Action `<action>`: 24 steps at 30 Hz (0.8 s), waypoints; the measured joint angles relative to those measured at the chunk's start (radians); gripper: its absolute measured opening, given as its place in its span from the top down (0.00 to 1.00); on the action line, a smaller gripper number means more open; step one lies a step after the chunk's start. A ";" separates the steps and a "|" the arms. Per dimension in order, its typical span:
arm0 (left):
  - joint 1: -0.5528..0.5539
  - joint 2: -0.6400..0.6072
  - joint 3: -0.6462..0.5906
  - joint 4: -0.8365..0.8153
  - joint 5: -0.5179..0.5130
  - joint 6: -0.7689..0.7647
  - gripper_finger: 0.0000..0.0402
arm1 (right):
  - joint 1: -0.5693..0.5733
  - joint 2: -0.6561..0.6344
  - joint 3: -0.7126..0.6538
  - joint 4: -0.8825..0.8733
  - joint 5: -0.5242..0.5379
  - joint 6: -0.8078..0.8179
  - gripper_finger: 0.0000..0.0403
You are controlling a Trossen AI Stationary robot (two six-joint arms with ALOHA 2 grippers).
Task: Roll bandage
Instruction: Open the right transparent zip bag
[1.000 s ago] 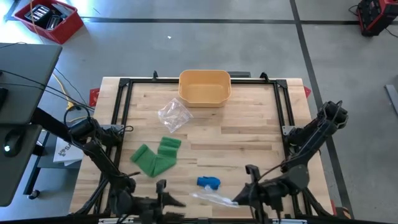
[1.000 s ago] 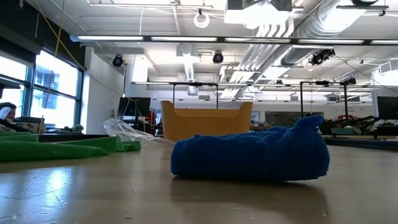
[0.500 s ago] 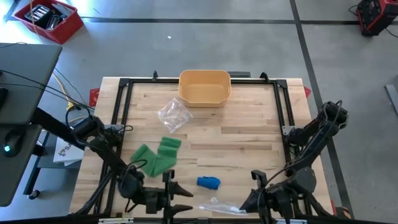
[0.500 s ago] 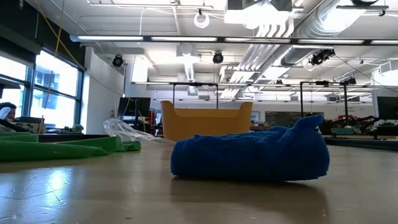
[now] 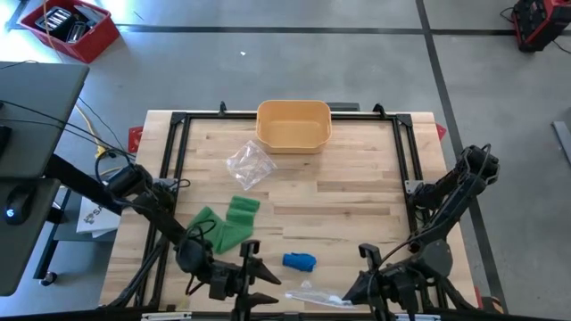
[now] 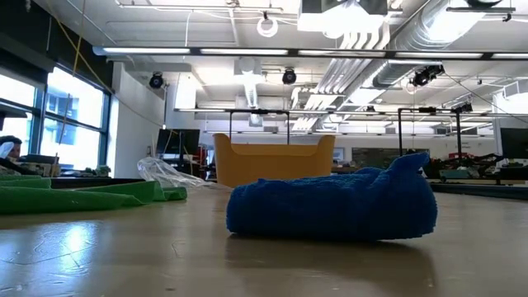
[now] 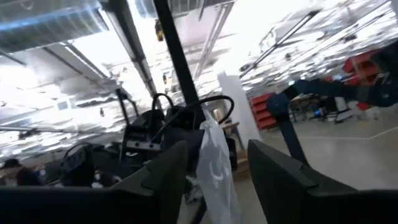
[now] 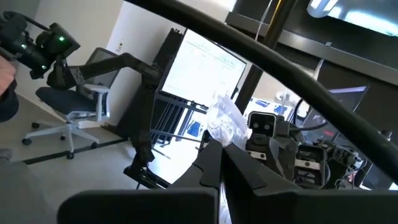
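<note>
High view, left fingers (image 5: 264,287) spread, right fingers (image 5: 343,294) pinching plastic wrapper (image 5: 314,291)

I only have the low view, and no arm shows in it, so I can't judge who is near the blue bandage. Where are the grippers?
Observer: Both are at the front edge of the table. The left gripper sits just left of the blue bandage, jaws open, holding nothing.
Operator: And the right one?
Observer: The right gripper is shut on a clear plastic wrapper, between the blue bandage and the front edge.
Operator: Is anything on the green bandage?
Observer: No gripper touches it. The green bandage lies loose and unrolled, farther up the table than the left gripper.
</note>
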 joint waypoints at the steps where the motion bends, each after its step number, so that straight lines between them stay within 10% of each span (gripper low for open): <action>1: 0.006 0.000 0.000 -0.002 0.014 -0.013 0.60 | 0.000 0.000 0.000 0.000 0.000 0.000 1.00; 24: 0.034 0.001 0.000 -0.036 0.028 -0.074 0.96 | 0.000 0.000 0.000 -0.002 0.024 0.003 1.00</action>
